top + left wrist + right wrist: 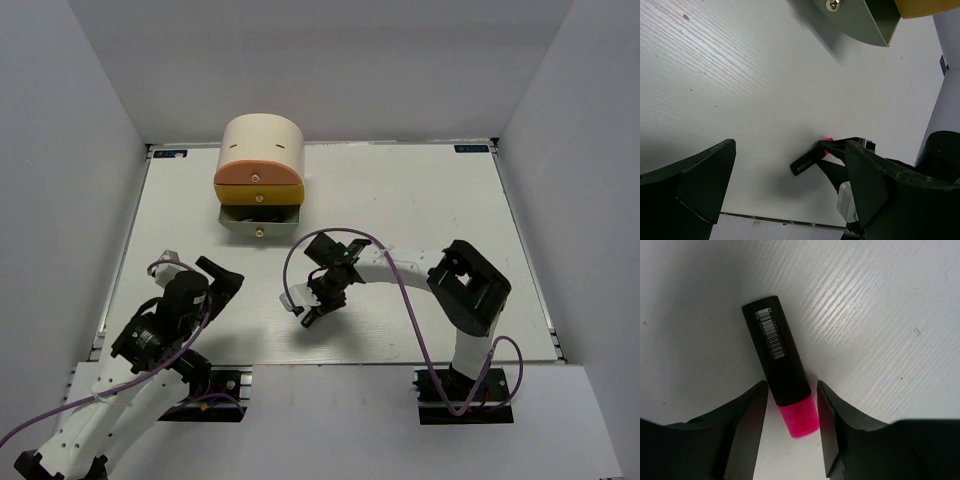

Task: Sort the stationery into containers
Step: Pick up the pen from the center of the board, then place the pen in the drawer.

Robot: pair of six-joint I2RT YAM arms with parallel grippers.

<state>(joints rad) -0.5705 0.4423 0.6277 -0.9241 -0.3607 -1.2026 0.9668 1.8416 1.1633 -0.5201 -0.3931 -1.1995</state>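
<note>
Sitting flat on the white wood-grain tabletop (420, 200), boxed in by plain pale grey walls (350, 60), is a short black highlighter marker with a pink cap (781, 365). It's roughly mid-table, lower centre in the overhead view. From the right wrist, its long axis runs from upper left down to bottom centre. The black butt end with the barcode sticker (771, 335) is up top, and the pink cap points at the bottom of the frame.

The right gripper (791, 390) has its fingers spread, one on either side of the marker near the cap. There's a sliver of gap on the right side; on the left side I honestly can't tell if it's touching. The left gripper (790, 147) is in the lower left of the overhead view, fingers wide apart over bare table.

Upper left-centre is the cream half-cylinder cabinet (262, 140), with the orange drawer (258, 175) and yellow drawer (260, 193) pushed in and the grey bottom drawer (260, 225) pulled out. A purple cable (400, 290) loops off the right arm.
</note>
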